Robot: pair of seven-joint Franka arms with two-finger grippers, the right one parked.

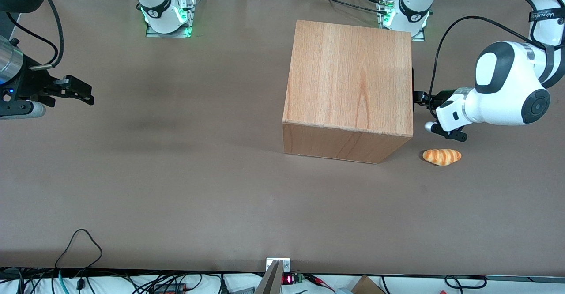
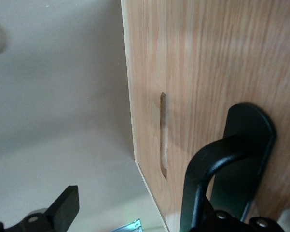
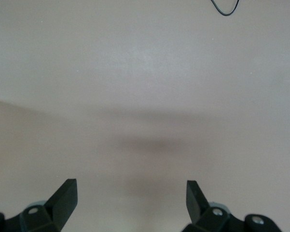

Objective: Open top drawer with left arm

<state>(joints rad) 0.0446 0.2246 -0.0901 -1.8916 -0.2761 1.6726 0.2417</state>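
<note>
The handle is being reached for, and the top drawer (image 2: 217,63) is judged still closed. The gripper (image 1: 419,102) is held level against the cabinet (image 1: 348,82) face at the working arm's end, fingers spread: one finger (image 2: 62,210) is seen over bare table, while the black handle (image 2: 222,169) is met just at the other. Next, closing on the handle is called for, then a straight pull outward. A bread roll (image 1: 442,156) lies near the gripper, nearer the front camera.
</note>
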